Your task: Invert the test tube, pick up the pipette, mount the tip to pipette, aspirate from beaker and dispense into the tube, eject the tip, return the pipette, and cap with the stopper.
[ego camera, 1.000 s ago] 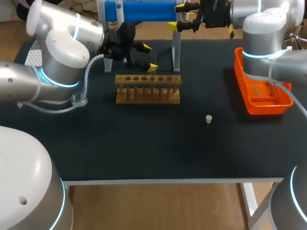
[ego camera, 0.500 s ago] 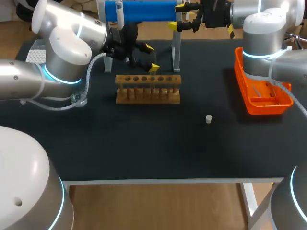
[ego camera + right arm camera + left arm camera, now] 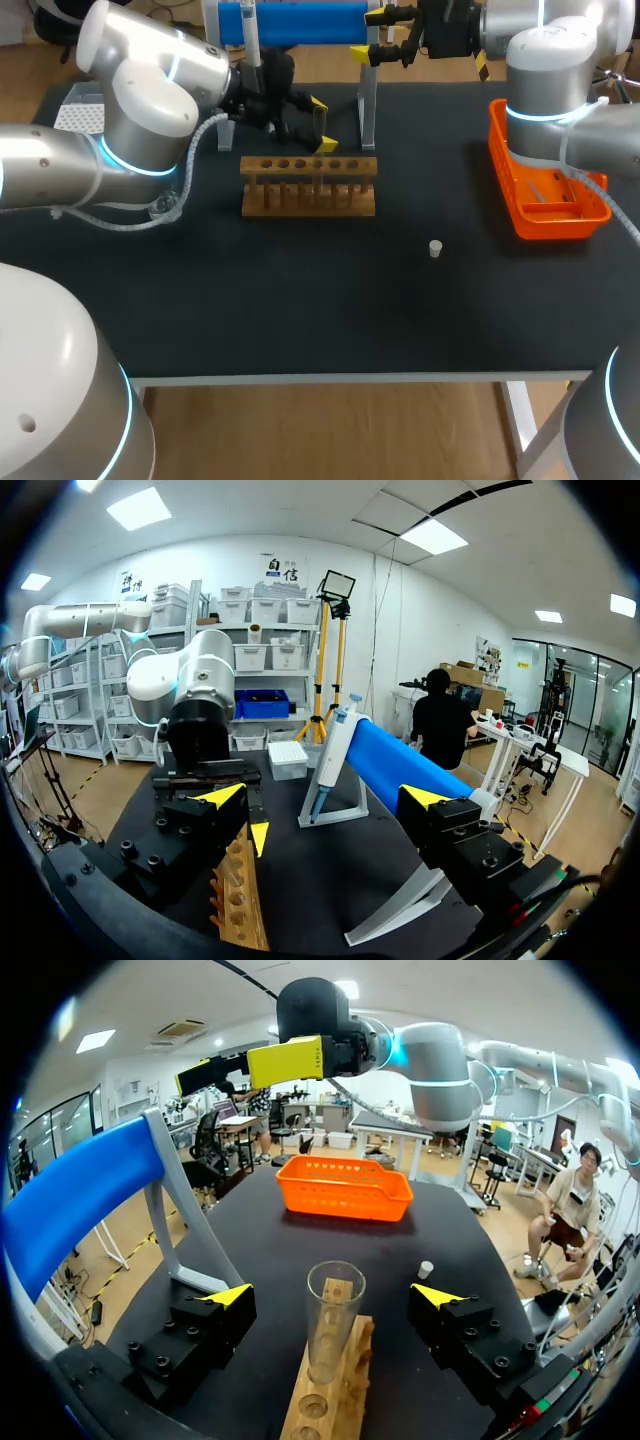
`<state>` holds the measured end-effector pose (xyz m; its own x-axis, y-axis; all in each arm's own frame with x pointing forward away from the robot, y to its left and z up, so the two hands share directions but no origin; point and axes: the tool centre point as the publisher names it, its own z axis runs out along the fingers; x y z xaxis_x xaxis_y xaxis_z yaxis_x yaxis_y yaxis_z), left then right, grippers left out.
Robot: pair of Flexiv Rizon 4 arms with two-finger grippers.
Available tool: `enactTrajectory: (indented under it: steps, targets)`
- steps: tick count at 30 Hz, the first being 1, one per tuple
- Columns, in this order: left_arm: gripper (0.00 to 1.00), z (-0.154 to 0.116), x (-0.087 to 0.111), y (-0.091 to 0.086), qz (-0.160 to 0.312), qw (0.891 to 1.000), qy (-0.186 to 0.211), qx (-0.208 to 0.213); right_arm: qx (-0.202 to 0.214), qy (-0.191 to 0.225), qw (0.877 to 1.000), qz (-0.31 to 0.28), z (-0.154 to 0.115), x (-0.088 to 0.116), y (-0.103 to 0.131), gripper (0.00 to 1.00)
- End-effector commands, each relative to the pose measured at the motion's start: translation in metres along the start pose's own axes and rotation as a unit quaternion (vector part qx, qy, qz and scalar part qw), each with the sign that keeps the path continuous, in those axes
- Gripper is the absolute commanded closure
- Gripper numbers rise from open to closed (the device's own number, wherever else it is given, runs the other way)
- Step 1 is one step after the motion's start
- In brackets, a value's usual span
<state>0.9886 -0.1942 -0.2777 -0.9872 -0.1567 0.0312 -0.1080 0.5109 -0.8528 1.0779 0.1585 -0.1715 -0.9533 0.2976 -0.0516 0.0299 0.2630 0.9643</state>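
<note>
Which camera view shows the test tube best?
The left wrist view: the test tube stands upright in the wooden rack, inside the open left pincer. The head view shows only a faint outline; in the right wrist view I cannot find it.

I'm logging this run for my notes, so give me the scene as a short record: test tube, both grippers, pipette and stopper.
test tube: upright in the wooden rack, mouth up
left gripper: open, fingers either side of the tube, not touching it
right gripper: open, empty, facing the pipette
pipette: resting on its blue stand
stopper: loose on the table, apart from the rack and the orange basket
</note>
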Motion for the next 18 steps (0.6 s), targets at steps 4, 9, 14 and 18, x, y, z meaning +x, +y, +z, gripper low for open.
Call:
enactTrajectory:
  steps: [4, 9, 14, 18]
  targets:
    - [0.0, 0.0017, -0.0049, 0.0014, 0.003, 1.0, 0.002, 0.001, 0.002, 0.002, 1.0, 0.0, -0.0012, -0.0009, 0.0005, 0.0]
    - [0.0, 0.0017, -0.0049, 0.0021, 0.004, 1.0, 0.002, 0.002, 0.002, 0.002, 1.0, 0.0, -0.0012, -0.0009, 0.0005, 0.0]
    - [0.0, 0.0003, -0.0033, 0.003, 0.011, 1.0, -0.004, 0.007, 0.002, 0.002, 1.0, 0.0, -0.0012, -0.0009, 0.0005, 0.0]
    - [0.0, -0.0008, -0.0025, 0.0023, 0.018, 1.0, -0.007, 0.013, 0.002, 0.002, 1.0, 0.0, -0.0012, -0.0009, 0.0005, 0.0]
